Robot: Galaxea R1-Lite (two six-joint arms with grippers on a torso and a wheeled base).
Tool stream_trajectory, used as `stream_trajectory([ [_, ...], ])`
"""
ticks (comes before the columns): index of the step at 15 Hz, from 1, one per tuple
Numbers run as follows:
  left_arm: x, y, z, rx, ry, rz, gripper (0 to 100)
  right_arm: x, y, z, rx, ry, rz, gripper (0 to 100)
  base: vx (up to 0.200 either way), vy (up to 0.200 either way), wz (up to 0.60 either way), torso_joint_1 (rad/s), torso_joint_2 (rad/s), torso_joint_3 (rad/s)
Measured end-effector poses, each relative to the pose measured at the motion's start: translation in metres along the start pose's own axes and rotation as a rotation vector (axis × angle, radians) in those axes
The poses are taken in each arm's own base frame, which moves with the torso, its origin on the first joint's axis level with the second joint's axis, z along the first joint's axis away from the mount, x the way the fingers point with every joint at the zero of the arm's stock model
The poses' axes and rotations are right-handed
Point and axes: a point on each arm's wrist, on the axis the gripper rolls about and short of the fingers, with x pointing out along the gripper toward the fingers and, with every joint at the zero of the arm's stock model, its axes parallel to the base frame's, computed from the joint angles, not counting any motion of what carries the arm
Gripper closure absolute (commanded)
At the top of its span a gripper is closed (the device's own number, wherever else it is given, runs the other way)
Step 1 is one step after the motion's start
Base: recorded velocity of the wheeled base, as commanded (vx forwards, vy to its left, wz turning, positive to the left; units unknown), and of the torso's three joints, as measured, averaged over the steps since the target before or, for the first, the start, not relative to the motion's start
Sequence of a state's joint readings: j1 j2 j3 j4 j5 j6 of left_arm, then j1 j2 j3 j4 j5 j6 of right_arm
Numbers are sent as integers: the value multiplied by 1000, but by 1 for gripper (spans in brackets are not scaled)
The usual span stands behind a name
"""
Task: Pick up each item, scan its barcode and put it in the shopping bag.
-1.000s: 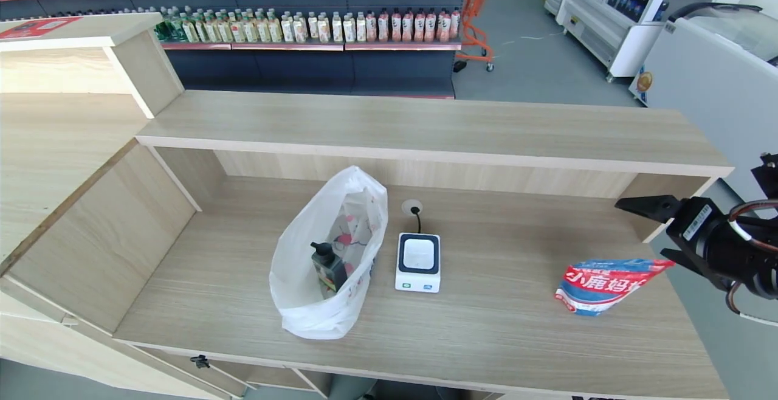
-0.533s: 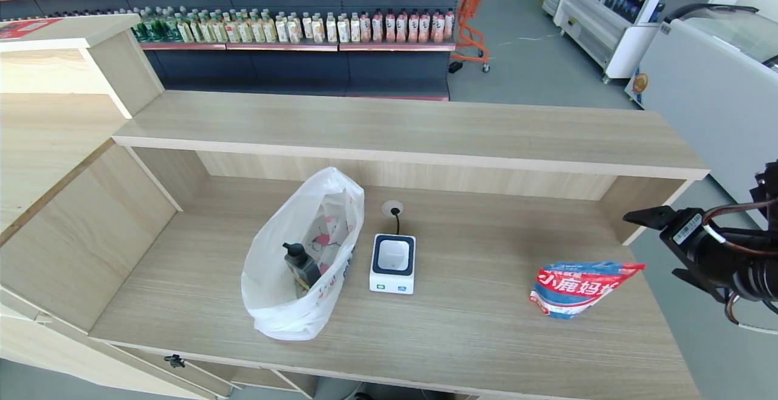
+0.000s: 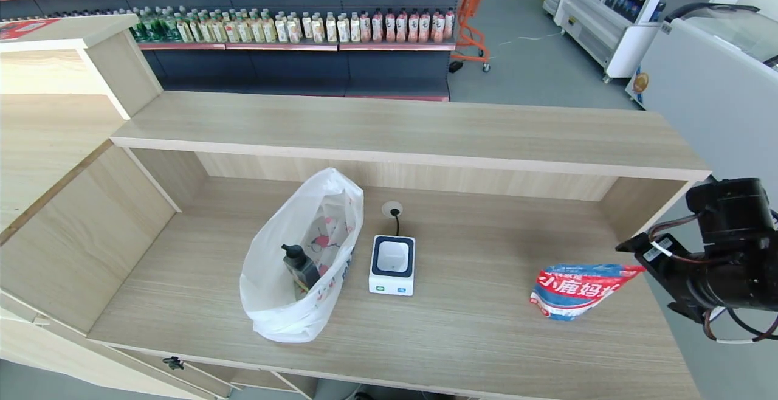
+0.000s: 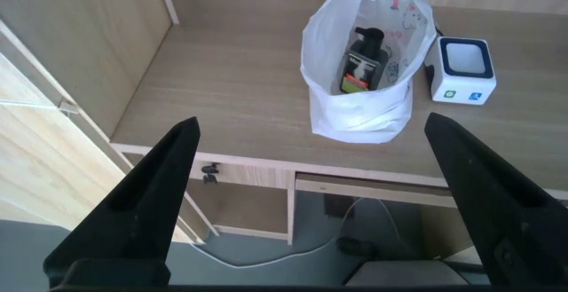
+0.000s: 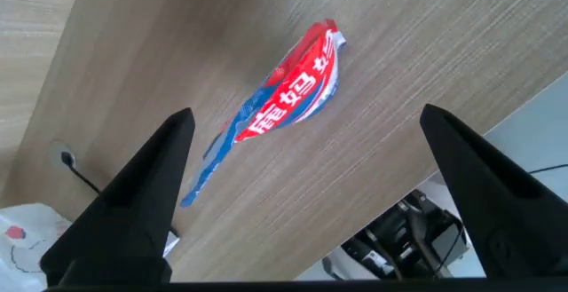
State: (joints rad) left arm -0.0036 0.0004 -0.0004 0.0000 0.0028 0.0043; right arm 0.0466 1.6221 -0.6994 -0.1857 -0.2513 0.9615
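A red, blue and white pouch [image 3: 577, 290] [image 5: 284, 97] lies flat at the right end of the wooden counter [image 3: 474, 327]. My right gripper [image 3: 653, 275] [image 5: 306, 113] hangs open over the counter's right end, above and beside the pouch, with nothing held. A white shopping bag [image 3: 304, 254] [image 4: 359, 106] stands open left of centre with a dark pump bottle [image 3: 298, 266] [image 4: 359, 61] inside. The white barcode scanner [image 3: 392, 257] [image 4: 463, 70] sits right next to the bag. My left gripper [image 4: 312, 122] is open and empty, out past the counter's front edge on the bag's side.
A raised ledge [image 3: 413, 126] runs along the back of the counter and a side wall [image 3: 91, 230] closes its left end. The scanner's cable enters a hole [image 3: 392, 208] behind it. Shelves of bottles [image 3: 292, 26] and freezers [image 3: 699, 72] stand beyond.
The head camera shifted at first, sliding the whole scene left. Since then my right gripper has dropped lower and turned down beside the pouch. Bag, scanner and pouch have not moved.
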Motion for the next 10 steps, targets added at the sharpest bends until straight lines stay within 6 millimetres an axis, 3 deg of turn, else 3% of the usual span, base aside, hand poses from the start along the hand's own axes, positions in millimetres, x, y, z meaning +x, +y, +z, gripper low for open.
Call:
stream_trajectory([
  [5, 0, 0, 0, 0, 0, 1, 0, 62, 13, -12, -82, -34, 35, 0, 0, 0, 0, 0, 0, 0],
  [9, 0, 0, 0, 0, 0, 0, 0, 98, 14, -40, -142, 37, -10, 0, 0, 0, 0, 0, 0, 0],
  [10, 0, 0, 0, 0, 0, 0, 0, 105, 16, -45, -151, 43, -16, 100, 0, 0, 0, 0, 0, 0],
])
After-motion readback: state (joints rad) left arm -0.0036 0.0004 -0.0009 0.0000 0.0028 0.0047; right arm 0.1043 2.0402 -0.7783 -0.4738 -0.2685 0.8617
